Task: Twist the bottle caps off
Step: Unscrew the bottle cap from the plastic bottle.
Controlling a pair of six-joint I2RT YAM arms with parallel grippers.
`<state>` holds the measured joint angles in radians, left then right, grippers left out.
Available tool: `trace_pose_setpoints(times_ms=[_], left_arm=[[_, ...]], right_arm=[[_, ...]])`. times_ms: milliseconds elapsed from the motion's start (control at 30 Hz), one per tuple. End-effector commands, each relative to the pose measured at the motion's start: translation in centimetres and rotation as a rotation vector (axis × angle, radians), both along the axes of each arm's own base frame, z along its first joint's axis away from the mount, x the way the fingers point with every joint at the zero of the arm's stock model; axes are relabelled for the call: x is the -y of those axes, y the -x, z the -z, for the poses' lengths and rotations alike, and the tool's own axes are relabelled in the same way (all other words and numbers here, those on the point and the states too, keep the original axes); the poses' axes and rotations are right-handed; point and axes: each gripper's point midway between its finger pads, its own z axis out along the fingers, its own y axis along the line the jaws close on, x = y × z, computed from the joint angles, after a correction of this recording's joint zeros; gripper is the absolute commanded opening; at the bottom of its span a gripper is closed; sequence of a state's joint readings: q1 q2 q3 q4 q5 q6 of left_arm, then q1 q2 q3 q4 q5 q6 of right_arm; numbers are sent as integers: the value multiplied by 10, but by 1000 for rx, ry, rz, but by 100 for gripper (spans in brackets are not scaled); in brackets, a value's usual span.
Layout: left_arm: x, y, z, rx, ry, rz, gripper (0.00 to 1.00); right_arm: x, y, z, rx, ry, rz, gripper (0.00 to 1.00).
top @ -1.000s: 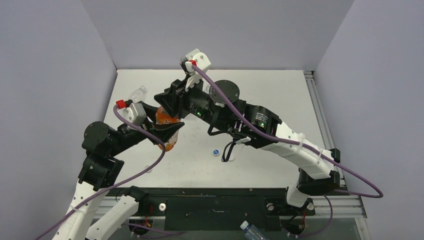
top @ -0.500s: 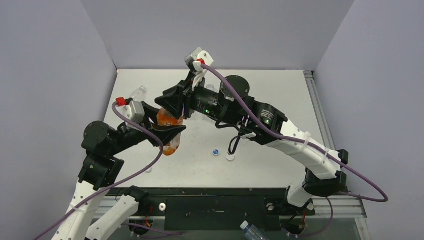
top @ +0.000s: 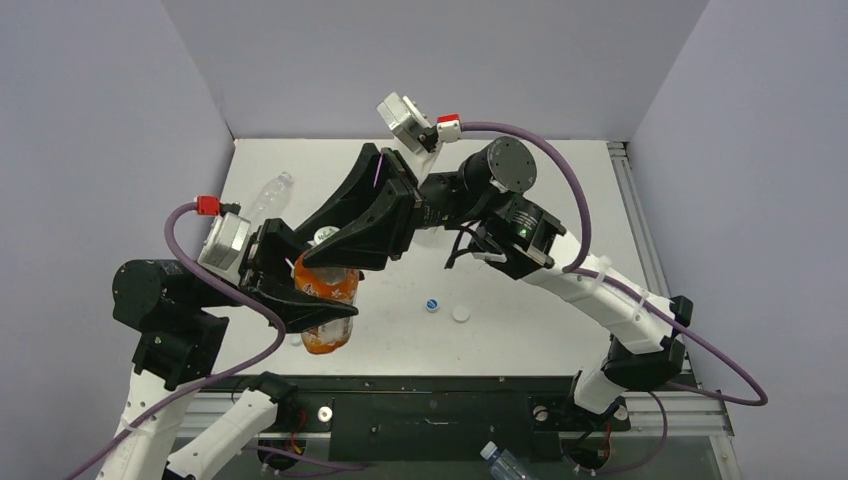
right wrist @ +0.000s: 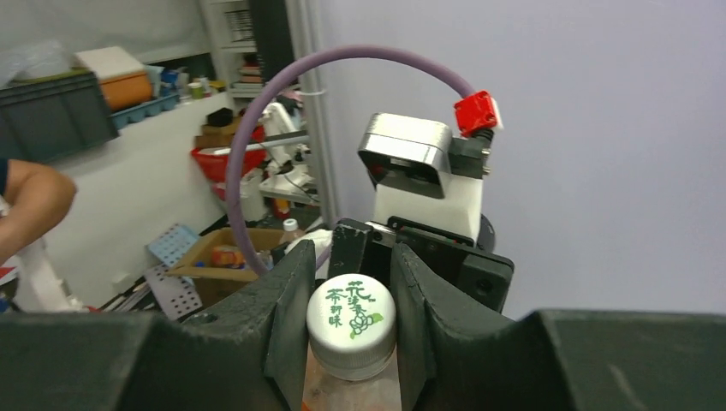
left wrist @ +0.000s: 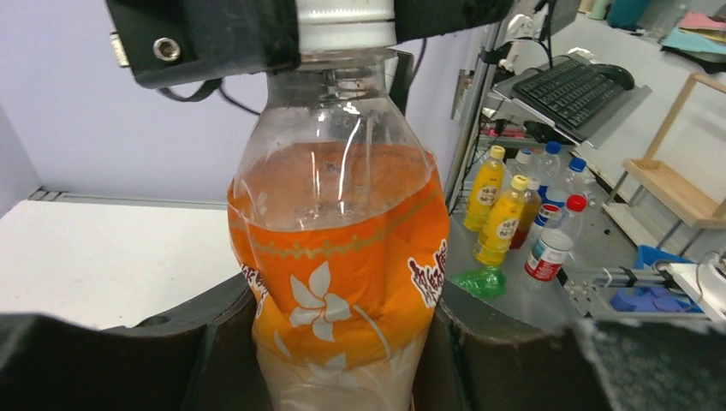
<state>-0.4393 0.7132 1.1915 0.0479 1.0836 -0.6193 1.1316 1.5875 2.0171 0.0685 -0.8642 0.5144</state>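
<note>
Up off the bench (top: 560, 190), near its left side, the left claw (top: 318, 312) grips the orange bottle (left wrist: 338, 257) around its lower body. Its broad black matte fingers (left wrist: 171, 351) press against both sides of the glossy label, which is printed with white flowers. Above the label the bottle is clear plastic with a domed shoulder, and the inside of the orange label shows through it. The bottle stands roughly upright.

Directly above, the right claw (right wrist: 351, 342) is closed down on the bottle's white cap (right wrist: 351, 310). Its two wedge-shaped black fingers (right wrist: 291, 321) touch the cap's ridged rim on either side. The cap is small and round, with green characters and a small sprig printed on its flat top, and it sits on the bottle's neck. Whether it has loosened on the thread cannot be told.

On the bench, right of the held bottle and nearer the middle, lie two loose caps just beside each other: a blue cap (top: 432, 305) with a white top and a plain loose white cap (top: 461, 314). A clear bottle (top: 268, 195) lies on its side at the far left of the bench, partly behind the left claw.
</note>
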Motion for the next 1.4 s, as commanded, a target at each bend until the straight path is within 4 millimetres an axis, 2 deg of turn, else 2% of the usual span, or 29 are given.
trace_pose_setpoints(times_ms=[0,67,100,133,167,200,233,267,300,367,400,467,500,533,567,600,633,667,700,833,933,1067,1267,1300,1367], left_arm=[[-1,5,-14,8,19,19,0],[-1,3,-12,11,16,17,0],[0,1,-10,18,12,12,0],[0,0,-9,24,12,6,0],[1,-3,-5,39,7,-7,0],[1,-6,-4,47,8,-22,0],[1,-11,-1,64,5,-40,0],[1,-14,-1,71,9,-61,0],[2,-20,4,97,3,-85,0],[2,-32,10,102,-10,-142,0],[1,-38,11,107,-9,-178,0],[0,-49,17,125,-20,-234,0],[-1,-56,20,135,-27,-268,0],[-2,-60,23,154,-33,-286,0],[-3,-65,25,147,-38,-313,0],[-4,-69,26,159,-42,-332,0],[-5,-74,27,152,-46,-360,0],[-6,-77,29,152,-54,-375,0],[-7,-81,29,150,-53,-400,0],[-9,-87,32,148,-64,-430,0],[-9,-87,34,145,-68,-431,0],[-9,-87,35,145,-66,-432,0],[-9,-87,36,139,-61,-430,0],[-9,-87,38,134,-62,-430,0],[-9,-87,39,132,-62,-429,0]], right_arm=[[47,56,-27,116,-98,-294,0],[41,44,-26,88,-76,-249,0],[31,29,-22,51,-37,-167,8],[33,17,-28,53,-42,-85,31],[20,-14,-14,25,20,94,40],[27,-24,-17,31,23,185,55],[27,-52,-9,24,54,365,62],[36,-57,-11,41,48,434,72],[41,-75,-10,14,58,550,74],[53,-87,-7,-9,74,661,77],[55,-86,-6,-13,77,684,78],[59,-98,-2,-37,104,797,79],[51,-92,8,-34,144,795,79],[56,-99,8,-35,162,860,79],[44,-95,16,-27,194,861,80],[50,-99,13,-31,208,911,80],[43,-97,9,-32,209,914,81],[43,-102,18,-32,250,955,81],[37,-103,18,-37,255,971,81],[25,-112,32,-59,287,1012,79],[17,-111,31,-73,271,997,74],[12,-111,25,-94,242,985,63],[5,-111,23,-123,213,960,37],[3,-110,24,-128,212,949,30],[0,-109,25,-132,214,933,25]])
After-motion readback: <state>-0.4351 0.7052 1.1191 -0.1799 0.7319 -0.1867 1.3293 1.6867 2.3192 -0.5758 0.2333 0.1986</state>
